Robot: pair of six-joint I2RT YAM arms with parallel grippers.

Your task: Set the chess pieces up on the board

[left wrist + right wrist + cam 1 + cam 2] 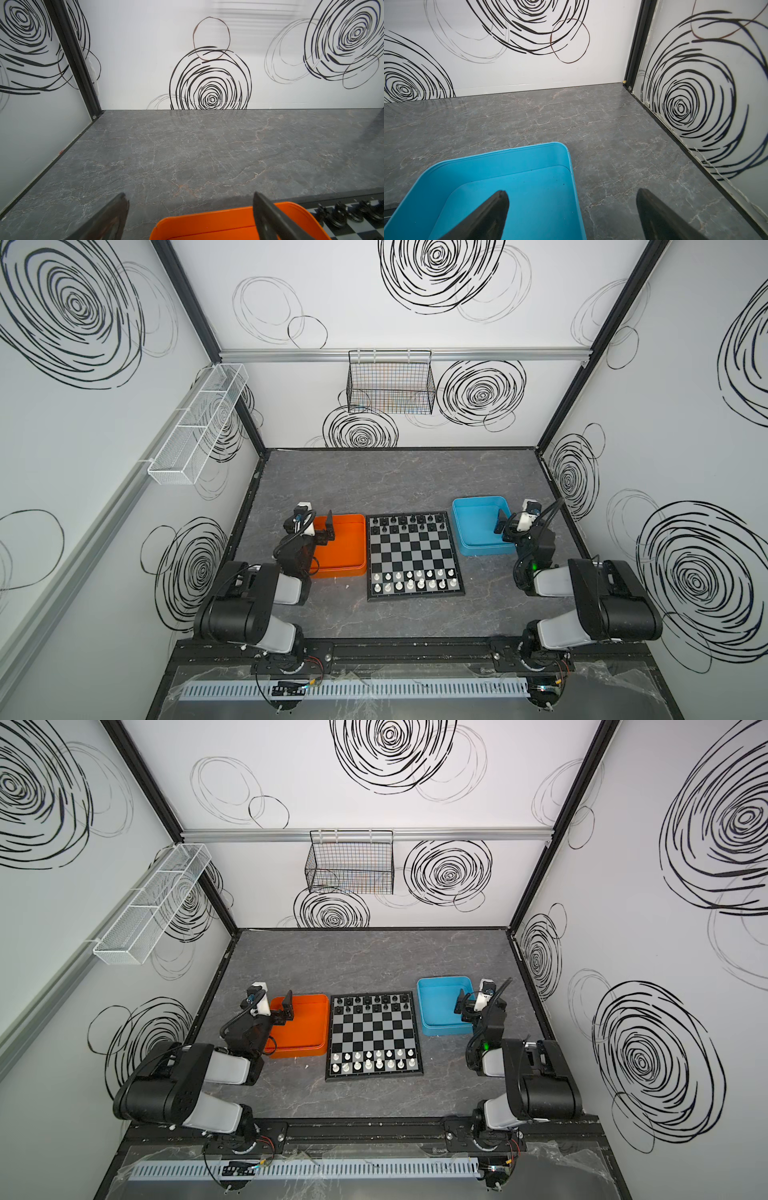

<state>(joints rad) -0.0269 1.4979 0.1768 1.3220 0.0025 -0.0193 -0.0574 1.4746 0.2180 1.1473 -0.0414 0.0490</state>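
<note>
The board (411, 552) (374, 1032) lies mid-table in both top views. Black chess pieces (409, 522) (370, 1003) fill its two far rows, and white chess pieces (415, 580) (372, 1060) fill its two near rows. My left gripper (318, 523) (189, 195) hovers open over the far left corner of the orange tray (345, 549) (207, 224), holding nothing. The left wrist view also catches some black pieces (340, 214) at the board's far edge. My right gripper (513, 522) (571, 191) is open and empty, straddling the right wall of the blue tray (478, 522) (508, 176).
Both trays flank the board and look empty. The grey marble table (395, 481) stretches back to the patterned walls. A black wire basket (390, 383) hangs on the back wall and a white mesh basket (199, 423) on the left wall.
</note>
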